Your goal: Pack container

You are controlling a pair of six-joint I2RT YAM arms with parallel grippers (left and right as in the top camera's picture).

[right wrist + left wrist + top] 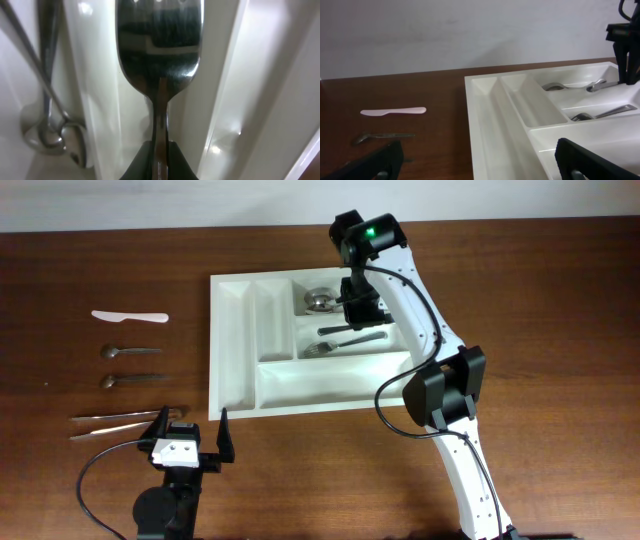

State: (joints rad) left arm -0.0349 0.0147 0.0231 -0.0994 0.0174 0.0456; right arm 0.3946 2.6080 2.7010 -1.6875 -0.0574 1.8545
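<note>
Wooden table [100, 260], white tray [232, 350] — spoon [320, 301], fork [159, 50] inside

Overhead: even, soft light from above, no hard shadows. White container [235, 350] nearly blown out, walls show only as faint grey shading; dark table [100, 260] has mild sheen. Green LED [372, 228] glows at far side. Left wrist cam: hazy, low contrast; fingers [592, 161] of left gripper [477, 145] at near edge are black, blurred. Right wrist cam: v. close, fork [159, 45] out of focus w/ streaky reflections; small glare spots on plastic at right.
</note>
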